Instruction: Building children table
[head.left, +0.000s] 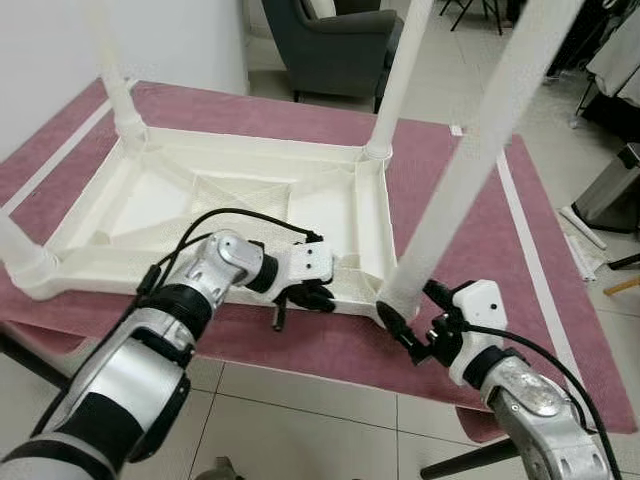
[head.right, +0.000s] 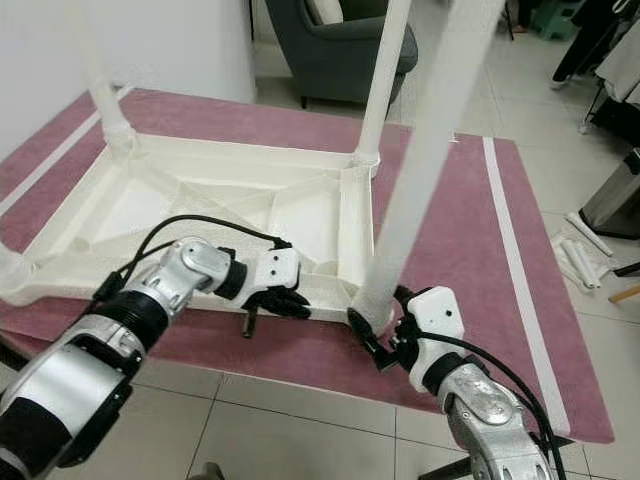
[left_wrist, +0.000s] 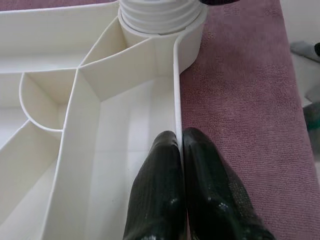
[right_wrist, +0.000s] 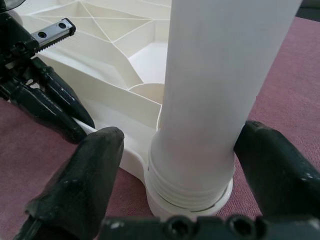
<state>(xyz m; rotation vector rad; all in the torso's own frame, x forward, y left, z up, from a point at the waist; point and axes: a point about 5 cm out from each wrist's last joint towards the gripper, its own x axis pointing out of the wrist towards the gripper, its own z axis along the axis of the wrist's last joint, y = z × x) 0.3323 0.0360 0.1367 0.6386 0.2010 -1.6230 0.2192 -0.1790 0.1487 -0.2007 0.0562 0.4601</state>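
Your right gripper (right_wrist: 170, 150) straddles the near-right leg (head.left: 470, 170) at its threaded base, fingers apart and not yet touching, the leg's long axis rising steeply from the corner socket of the upturned tabletop (head.left: 240, 200), whose near rim your left gripper (left_wrist: 180, 165) pinches.

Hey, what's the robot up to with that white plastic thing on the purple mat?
It is assembling a small white table that lies upside down on a purple mat. The left gripper is shut on the tabletop's near rim, steadying it. The right gripper straddles the base of the near right leg at its threaded corner socket, fingers open on either side. All four legs stand in their sockets.
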